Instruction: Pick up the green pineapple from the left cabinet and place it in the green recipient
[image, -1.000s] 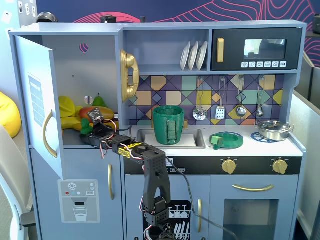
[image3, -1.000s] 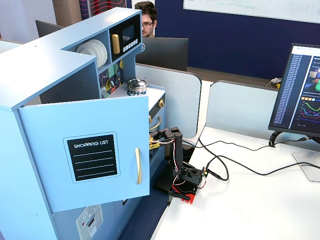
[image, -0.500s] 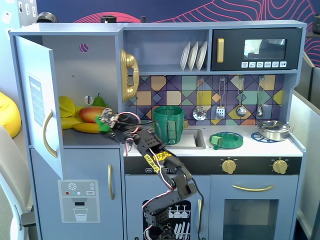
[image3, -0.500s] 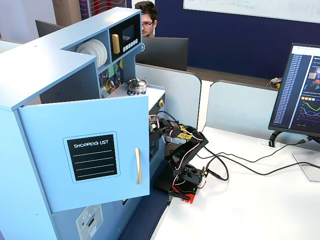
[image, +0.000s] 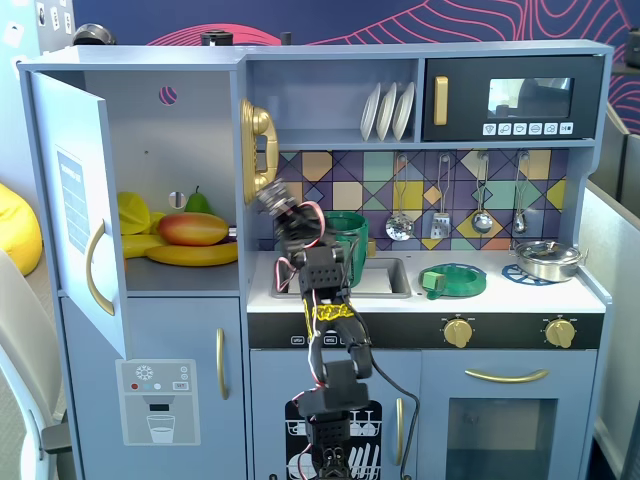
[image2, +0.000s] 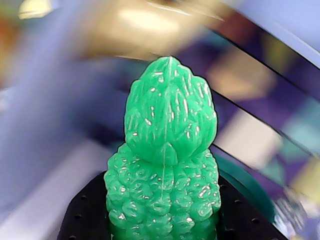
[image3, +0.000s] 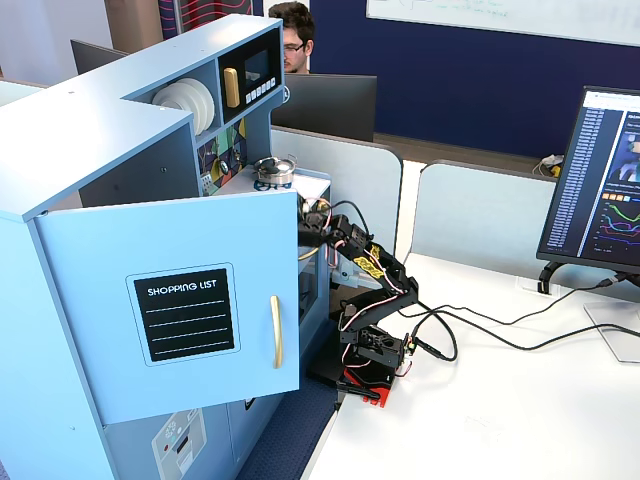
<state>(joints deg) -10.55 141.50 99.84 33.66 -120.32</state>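
Note:
In the wrist view the bumpy bright-green pineapple stands upright between my black fingers, leafy top up. My gripper is shut on it. In a fixed view the gripper is blurred, raised just right of the left cabinet and beside the gold phone; the pineapple cannot be made out there. The dark green recipient stands in the sink behind the arm, to the gripper's right. Its rim shows in the wrist view at lower right. In another fixed view the cabinet door hides the gripper tip.
The cabinet shelf holds a mango, yellow bananas and a dark pear. The door hangs open to the left. A gold phone, sink, flat green dish and silver pan are nearby.

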